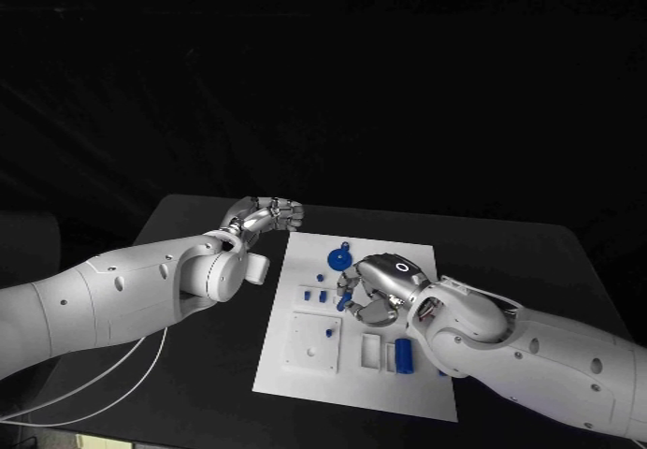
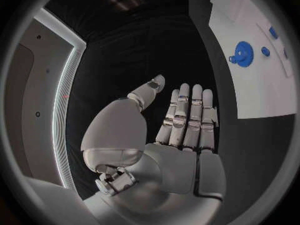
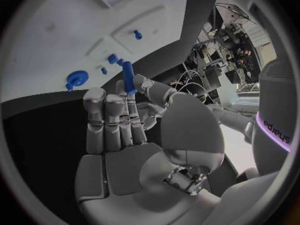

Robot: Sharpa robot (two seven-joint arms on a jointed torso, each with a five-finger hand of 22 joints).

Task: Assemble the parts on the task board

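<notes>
The white task board (image 1: 421, 385) lies in the middle of the table. A blue gear (image 1: 340, 255) stands near its far edge, a blue cylinder (image 1: 403, 354) lies in a slot nearer me, and small blue parts (image 1: 308, 295) sit at its left side. My right hand (image 1: 379, 286) hovers over the board's middle and pinches a slim blue peg (image 3: 128, 77) between thumb and fingers. The gear (image 3: 77, 79) lies beyond those fingertips. My left hand (image 1: 267, 215) floats off the board's far left corner, fingers straight, thumb apart, holding nothing (image 2: 181, 130).
A raised white block (image 1: 316, 341) with holes sits on the board's near left part, with a rectangular slot (image 1: 369, 349) beside it. Bare black table surrounds the board. White cables (image 1: 94, 388) hang under my left arm.
</notes>
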